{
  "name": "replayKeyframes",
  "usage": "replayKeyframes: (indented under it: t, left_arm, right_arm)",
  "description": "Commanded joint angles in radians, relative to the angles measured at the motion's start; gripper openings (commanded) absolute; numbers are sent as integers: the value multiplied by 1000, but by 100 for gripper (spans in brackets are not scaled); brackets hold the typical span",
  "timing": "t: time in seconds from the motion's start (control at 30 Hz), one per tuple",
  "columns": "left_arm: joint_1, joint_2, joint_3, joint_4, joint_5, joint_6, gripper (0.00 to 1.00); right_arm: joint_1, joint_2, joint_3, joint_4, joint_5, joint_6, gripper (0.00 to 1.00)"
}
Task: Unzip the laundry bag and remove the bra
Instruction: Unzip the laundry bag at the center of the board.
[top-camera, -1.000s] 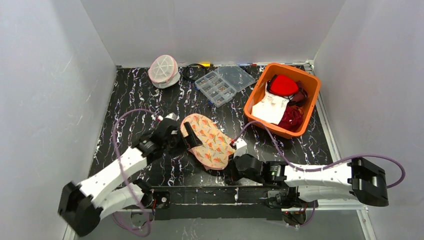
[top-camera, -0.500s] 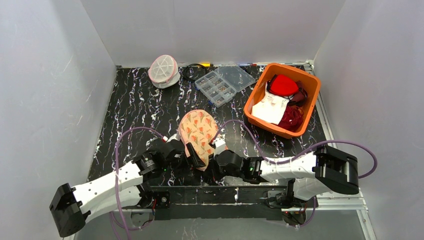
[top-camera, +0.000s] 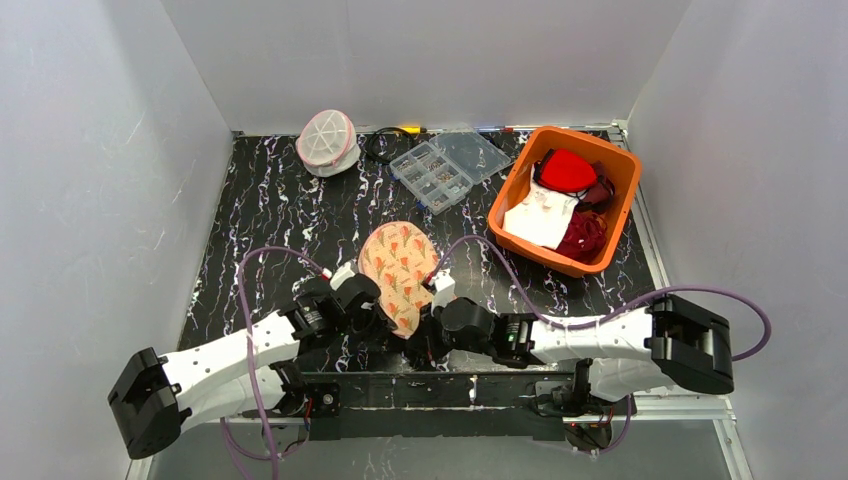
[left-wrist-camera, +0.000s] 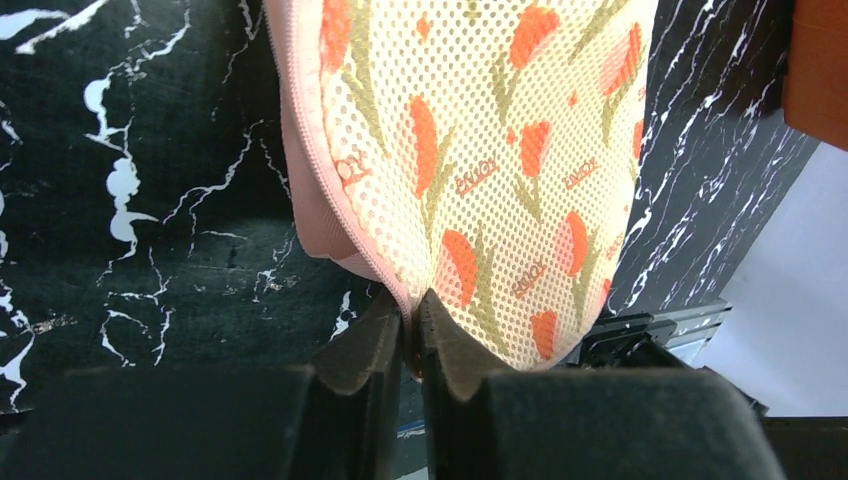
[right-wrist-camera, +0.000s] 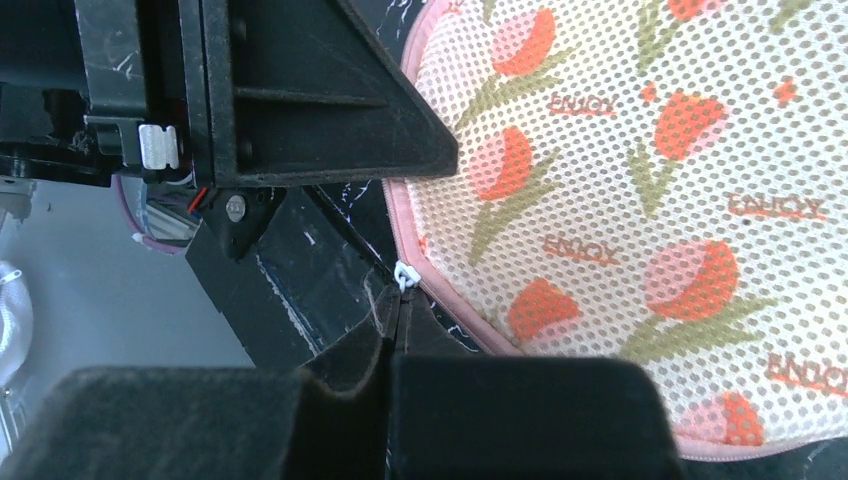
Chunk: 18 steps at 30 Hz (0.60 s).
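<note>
Anchoring a floral laundry bag (top-camera: 398, 265), mid-counter (top-camera: 260, 200) by the front edge, with the left gripper (left-wrist-camera: 412, 312) clamped on its pink zip rim (left-wrist-camera: 330, 190); pinching the white zip pull (right-wrist-camera: 403, 273) in the closed right gripper (right-wrist-camera: 393, 325), seemingly for unzipping.

counter (top-camera: 260, 220) near middle: flat laundry bag (top-camera: 398, 262) | left claw (left-wrist-camera: 414, 320) on its near-left rim | right claw (right-wrist-camera: 397, 300) on its near-right rim, seemingly at the zip pull (right-wrist-camera: 403, 274) | far left: domed laundry bag (top-camera: 327, 140) | right of it: compartment box (top-camera: 450, 165) | far right: bin (top-camera: 510, 190), clothes (top-camera: 565, 170) inside
</note>
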Motion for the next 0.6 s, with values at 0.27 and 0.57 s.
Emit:
replayKeyframes:
  t: [0.27, 0.57]
  left_arm:
    - [10, -11, 58, -105, -138, 14, 0]
    - [44, -7, 61, -48, -82, 140, 0]
  right_arm:
    - [9, -166, -42, -166, 98, 11, 1]
    - [10, -290, -93, -335, 219, 45, 1]
